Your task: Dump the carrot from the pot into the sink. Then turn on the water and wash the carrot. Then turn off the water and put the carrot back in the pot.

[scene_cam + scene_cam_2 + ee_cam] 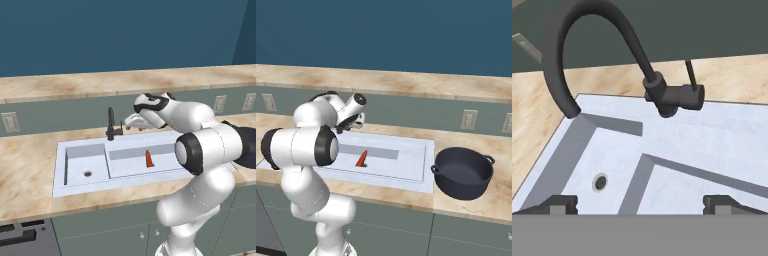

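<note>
The white arm reached forward over the pale blue-grey double-basin sink (80, 150), its two-finger gripper (640, 202) hanging near the black curved faucet (662, 90) with jaws spread wide and nothing between them. The small orange-red cone-shaped carrot (149, 159) lay in the wider basin. The round dark navy pot (464, 172) stood on the marbled beige counter (496, 200) just beside the sink.

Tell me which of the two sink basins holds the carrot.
The wider basin, right of the divider: the small orange-red cone-shaped carrot stands there. The narrower basin holds only its drain.
</note>
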Motion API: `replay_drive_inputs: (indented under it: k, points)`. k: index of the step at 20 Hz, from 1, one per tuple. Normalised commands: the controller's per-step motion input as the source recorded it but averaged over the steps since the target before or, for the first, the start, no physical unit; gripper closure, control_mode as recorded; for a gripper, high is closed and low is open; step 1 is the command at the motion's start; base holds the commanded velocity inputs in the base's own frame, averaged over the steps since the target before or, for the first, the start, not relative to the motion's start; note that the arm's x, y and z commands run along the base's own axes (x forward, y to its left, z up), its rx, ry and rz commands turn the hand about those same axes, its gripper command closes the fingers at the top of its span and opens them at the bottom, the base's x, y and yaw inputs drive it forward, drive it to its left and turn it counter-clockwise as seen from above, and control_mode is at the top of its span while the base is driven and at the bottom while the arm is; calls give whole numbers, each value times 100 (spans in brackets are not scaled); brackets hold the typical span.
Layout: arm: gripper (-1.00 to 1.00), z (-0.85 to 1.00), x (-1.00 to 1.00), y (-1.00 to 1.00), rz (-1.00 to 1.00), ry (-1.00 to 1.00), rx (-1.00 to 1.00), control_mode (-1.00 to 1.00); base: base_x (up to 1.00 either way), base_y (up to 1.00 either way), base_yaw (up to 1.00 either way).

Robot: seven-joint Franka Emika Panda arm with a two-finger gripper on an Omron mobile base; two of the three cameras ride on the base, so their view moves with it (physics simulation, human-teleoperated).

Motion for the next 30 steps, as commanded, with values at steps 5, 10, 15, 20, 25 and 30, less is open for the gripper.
replay_drive_inputs:
  k: [5, 10, 15, 20, 25, 30]
  points:
    - [-100, -10, 32, 2, -1, 0, 0, -100, 0, 0, 0]
    - [-100, -9, 31, 1, -1, 0, 0, -100, 0, 0, 0]
    - [-100, -15, 23, 5, -1, 0, 0, -100, 0, 0, 0]
    - [-100, -16, 25, 8, -2, 0, 0, -100, 0, 0, 0]
    - [-100, -18, 16, 5, -3, 0, 0, -100, 0, 0, 0]
    - [-100, -15, 17, 2, -3, 0, 0, -100, 0, 0, 0]
